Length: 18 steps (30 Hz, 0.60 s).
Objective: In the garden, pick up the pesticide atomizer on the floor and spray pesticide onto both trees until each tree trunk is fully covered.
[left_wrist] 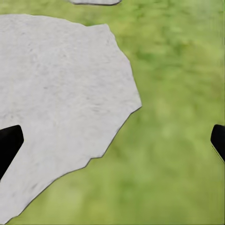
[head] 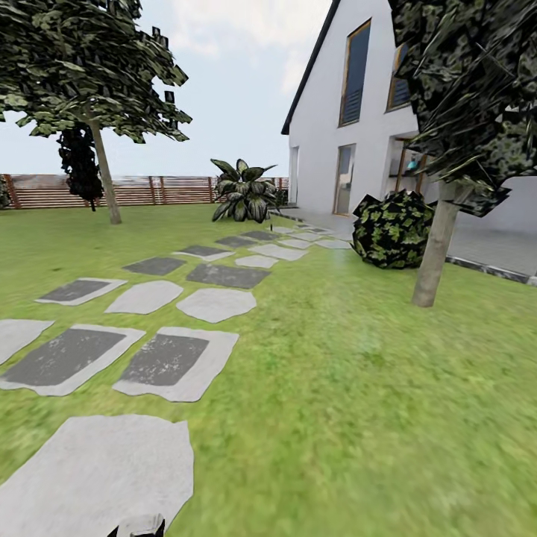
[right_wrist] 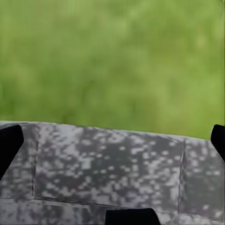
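Winding across the lawn, stepping stones reach the house; left hand and right hand both spread, empty.

I see grass lawn as ground, stepping-stone path laid flat on it. Landmark: round dark bush. Path runs left of bush, toward broad-leaved plant beyond. Grey-brown trunk rooted in lawn just right of bush, nearer me. Second trunk far left of bush, before fence. Left wrist: pale stone slab on grass.
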### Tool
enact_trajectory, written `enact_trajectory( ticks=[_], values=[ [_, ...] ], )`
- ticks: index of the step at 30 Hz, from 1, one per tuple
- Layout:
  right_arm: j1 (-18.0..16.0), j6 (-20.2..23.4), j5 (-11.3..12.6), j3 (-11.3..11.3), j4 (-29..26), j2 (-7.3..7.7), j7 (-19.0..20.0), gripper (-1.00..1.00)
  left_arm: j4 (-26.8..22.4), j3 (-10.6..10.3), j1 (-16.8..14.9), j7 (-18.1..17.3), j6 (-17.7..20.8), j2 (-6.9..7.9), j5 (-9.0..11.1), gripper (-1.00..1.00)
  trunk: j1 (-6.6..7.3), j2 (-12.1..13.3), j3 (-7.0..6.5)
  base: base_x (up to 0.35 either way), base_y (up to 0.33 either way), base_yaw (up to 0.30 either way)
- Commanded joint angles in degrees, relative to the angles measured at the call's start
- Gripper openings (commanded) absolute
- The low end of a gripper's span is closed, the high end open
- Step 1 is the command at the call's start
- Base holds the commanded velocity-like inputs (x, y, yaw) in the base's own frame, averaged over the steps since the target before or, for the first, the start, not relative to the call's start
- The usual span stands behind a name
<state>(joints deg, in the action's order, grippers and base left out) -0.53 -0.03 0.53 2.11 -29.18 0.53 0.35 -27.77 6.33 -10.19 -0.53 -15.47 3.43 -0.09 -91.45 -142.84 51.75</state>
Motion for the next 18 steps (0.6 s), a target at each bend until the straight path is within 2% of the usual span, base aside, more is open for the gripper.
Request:
enact_trajectory(
  ticks=[1,18],
  values=[
    [0.00,-0.02,0.00,0.00,0.00,0.00,0.00,1.00,0.00,0.00,0.00,0.00,0.00,0.00,0.00,1.00,0.00,0.00,0.00,0.330,0.000,0.000],
    [0.00,-0.01,-0.13,0.11,-0.03,0.07,0.26,1.00,0.00,0.00,0.00,0.00,0.00,0.00,0.00,1.00,0.00,0.00,0.00,0.329,0.000,0.000]
  ],
)
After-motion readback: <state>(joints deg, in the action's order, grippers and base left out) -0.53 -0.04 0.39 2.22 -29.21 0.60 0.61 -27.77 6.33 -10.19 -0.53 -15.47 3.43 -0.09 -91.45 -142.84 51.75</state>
